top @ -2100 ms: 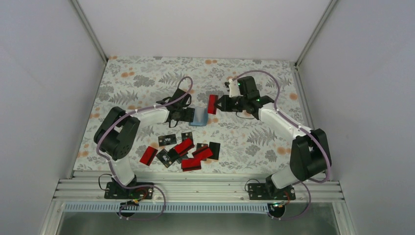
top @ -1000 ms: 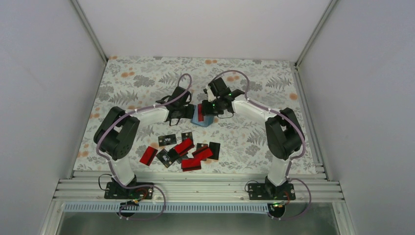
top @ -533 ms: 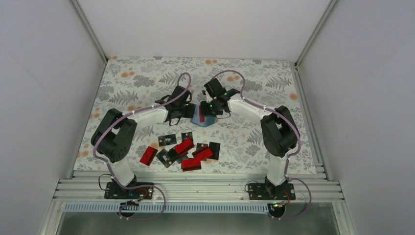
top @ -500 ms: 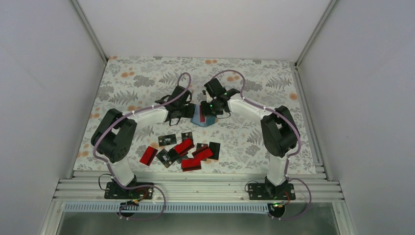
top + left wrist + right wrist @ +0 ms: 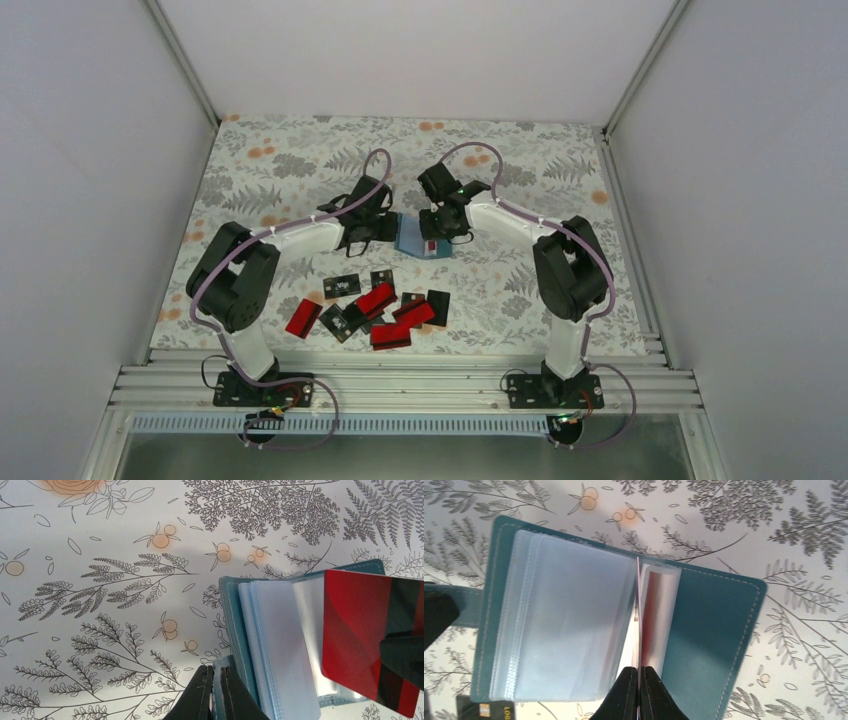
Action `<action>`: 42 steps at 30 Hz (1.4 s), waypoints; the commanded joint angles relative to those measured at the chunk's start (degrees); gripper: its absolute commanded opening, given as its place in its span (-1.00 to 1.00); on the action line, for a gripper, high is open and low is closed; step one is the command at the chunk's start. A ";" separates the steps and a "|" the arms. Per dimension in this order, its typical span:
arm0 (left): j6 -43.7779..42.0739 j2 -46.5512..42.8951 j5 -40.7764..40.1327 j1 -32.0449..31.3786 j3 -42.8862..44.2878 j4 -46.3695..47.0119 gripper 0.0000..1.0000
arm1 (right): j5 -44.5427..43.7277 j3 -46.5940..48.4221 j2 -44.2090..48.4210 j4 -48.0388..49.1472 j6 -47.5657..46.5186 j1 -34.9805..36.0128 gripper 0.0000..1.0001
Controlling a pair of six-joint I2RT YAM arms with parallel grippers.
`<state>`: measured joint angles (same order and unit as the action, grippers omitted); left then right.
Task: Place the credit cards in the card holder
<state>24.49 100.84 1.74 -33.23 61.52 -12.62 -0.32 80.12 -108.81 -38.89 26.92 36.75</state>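
The teal card holder (image 5: 412,241) lies open on the floral table, its clear plastic sleeves (image 5: 569,630) fanned up. My left gripper (image 5: 216,687) is shut on the holder's teal edge tab (image 5: 218,667), at the holder's left side (image 5: 389,232). From above, my right gripper (image 5: 640,677) is shut on a red credit card (image 5: 357,635). The card stands edge-on (image 5: 638,625) between the sleeves and the right cover (image 5: 709,630). More red and black credit cards (image 5: 376,298) lie scattered nearer the arm bases.
A black card with gold print (image 5: 479,711) lies just beside the holder's near corner. One red card (image 5: 303,317) sits apart at the pile's left. White walls enclose the floral table (image 5: 300,160) on three sides.
My right gripper carried the red card leftward from beside the holder to over it, then lowered it among the sleeves. The holder now lies wider open. The left gripper took hold of the holder.
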 commanded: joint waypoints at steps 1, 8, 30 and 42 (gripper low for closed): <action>0.20 -1.26 -1.15 -0.16 1.15 -0.90 -0.92 | -6.75 1.10 2.11 -2.95 -0.33 0.60 -0.91; 0.25 -1.26 -1.18 -0.49 1.21 -1.47 -0.92 | -9.79 3.57 2.90 -4.61 -0.92 0.58 -0.91; 0.47 -1.21 -1.86 -1.23 1.30 -2.23 -0.93 | -9.32 4.91 -0.15 -4.46 -3.93 -1.33 -0.92; 0.59 0.05 -1.92 -1.35 2.02 -2.56 -0.93 | 0.12 4.21 -1.39 -0.14 -5.01 -1.84 -0.92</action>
<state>24.67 100.86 0.47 -34.30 61.95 -15.18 -8.25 84.64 -108.53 -43.00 23.24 35.55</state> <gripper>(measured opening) 0.034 0.043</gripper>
